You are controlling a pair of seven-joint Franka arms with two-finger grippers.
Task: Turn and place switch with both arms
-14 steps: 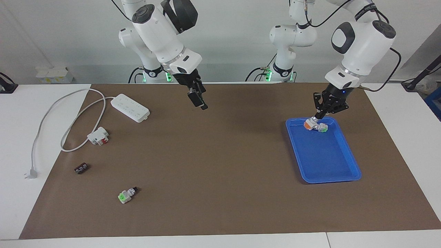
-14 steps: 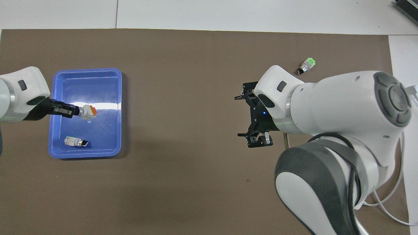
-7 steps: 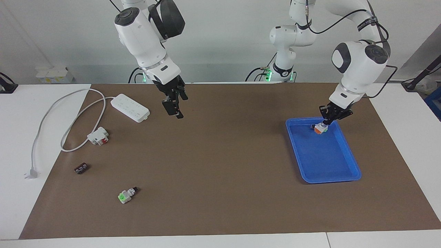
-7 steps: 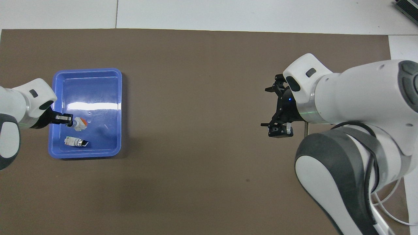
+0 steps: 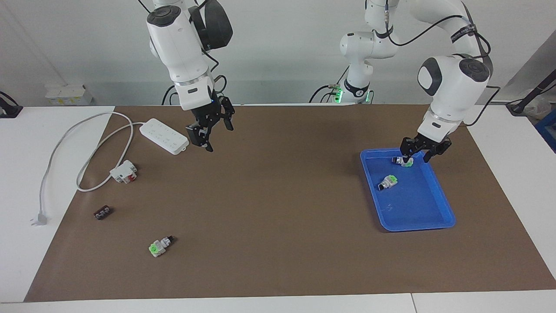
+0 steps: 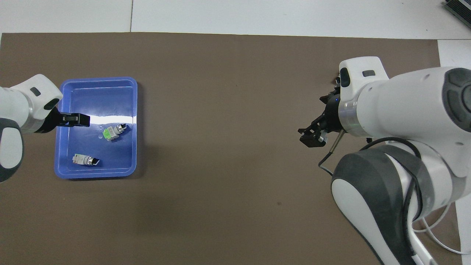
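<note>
The switch point(image 5: 388, 182) lies loose on the floor of the blue tray point(image 5: 438, 191), green face up and black knob at one end; in the overhead view the switch point(image 6: 112, 132) sits mid-tray. My left gripper point(image 5: 418, 155) hangs open and empty over the tray's end nearest the robots, apart from the switch. In the overhead view the left gripper point(image 6: 82, 120) reaches in over the tray's rim point(image 6: 97, 79). My right gripper point(image 5: 208, 135) is open and empty in the air over the brown mat beside the power strip, also seen from above point(image 6: 312, 136).
A second white switch point(image 5: 403, 161) lies in the tray under the left gripper. Toward the right arm's end are a white power strip point(image 5: 164, 135) with its cable, a white-and-red block point(image 5: 124, 171), a small dark part point(image 5: 103, 212) and a bright green switch point(image 5: 160, 246).
The left gripper lowered the switch into the tray and let it go; it now lies green side up. The right arm drew back toward the power strip.
</note>
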